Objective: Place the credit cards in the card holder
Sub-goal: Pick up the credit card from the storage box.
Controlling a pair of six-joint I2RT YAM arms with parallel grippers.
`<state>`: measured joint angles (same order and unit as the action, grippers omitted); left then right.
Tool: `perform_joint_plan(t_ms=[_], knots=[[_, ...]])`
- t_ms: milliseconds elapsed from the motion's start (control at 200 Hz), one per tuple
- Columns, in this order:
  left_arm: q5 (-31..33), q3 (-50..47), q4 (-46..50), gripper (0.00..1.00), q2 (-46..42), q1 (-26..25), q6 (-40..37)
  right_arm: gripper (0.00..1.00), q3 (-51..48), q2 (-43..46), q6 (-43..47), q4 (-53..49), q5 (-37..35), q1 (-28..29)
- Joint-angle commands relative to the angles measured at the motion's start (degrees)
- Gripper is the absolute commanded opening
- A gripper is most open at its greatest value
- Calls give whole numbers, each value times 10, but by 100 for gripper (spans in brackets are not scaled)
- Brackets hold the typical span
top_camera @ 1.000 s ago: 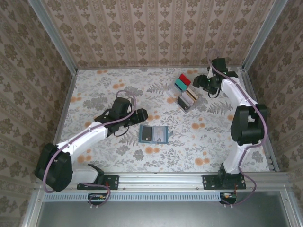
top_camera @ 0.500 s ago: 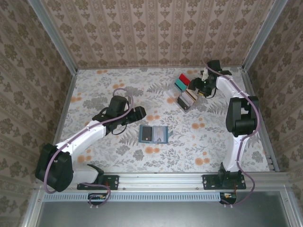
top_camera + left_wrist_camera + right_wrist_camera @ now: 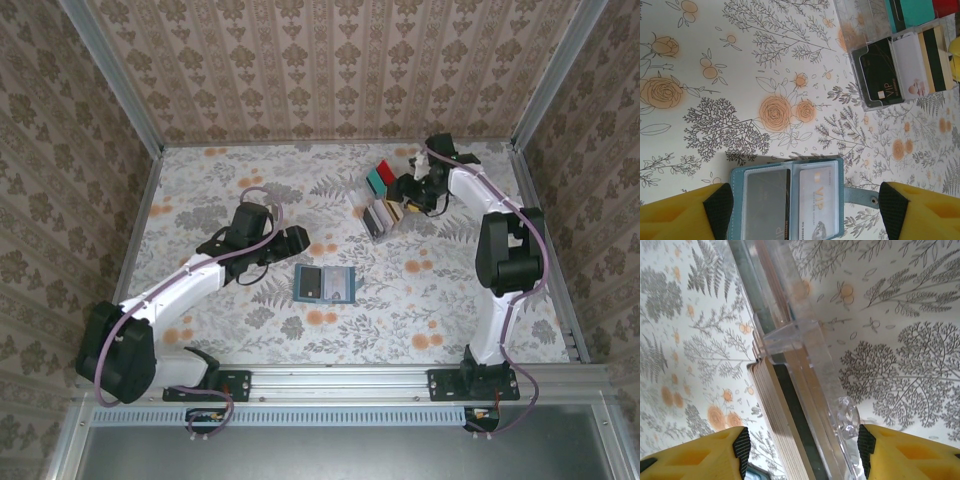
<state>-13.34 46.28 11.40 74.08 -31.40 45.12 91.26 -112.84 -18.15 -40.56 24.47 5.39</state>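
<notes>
The card holder [image 3: 325, 285] lies open, slots up (ready for loading), near the table's [image 3: 200, 190] middle. The credit cards [image 3: 882, 75] stand edgewise in a clear tray [image 3: 795, 332] right of the middle, toward the back, easy to pinch. Our right gripper [image 3: 802, 445] straddles them, jaws wide, gripping nothing. Our left gripper [image 3: 807, 205] hovers beside the card holder, spread and empty.

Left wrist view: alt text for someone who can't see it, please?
An open teal card holder lies on a flowered tablecloth between two yellow fingers, one dark card and one white card in its pockets. Up right, a clear tray holds more cards.
</notes>
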Motion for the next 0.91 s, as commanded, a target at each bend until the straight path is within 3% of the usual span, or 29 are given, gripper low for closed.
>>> perform_joint_plan(t_ms=[0, 150, 295, 425, 900], knots=[[-10, 7, 9, 79, -2, 5, -13, 62, 8, 42, 26, -45, -105, 26], [-10, 7, 10, 80, -6, 5, -16, 63, 36, 54, 66, -72, -277, 63], [-10, 7, 8, 80, -4, 6, -16, 60, 59, 47, 111, -85, -350, 107], [-13, 9, 7, 80, -2, 7, -17, 52, 75, 25, 138, -100, -388, 142], [-20, 5, 6, 81, 1, 6, -15, 46, 91, -32, 142, -115, -462, 169]])
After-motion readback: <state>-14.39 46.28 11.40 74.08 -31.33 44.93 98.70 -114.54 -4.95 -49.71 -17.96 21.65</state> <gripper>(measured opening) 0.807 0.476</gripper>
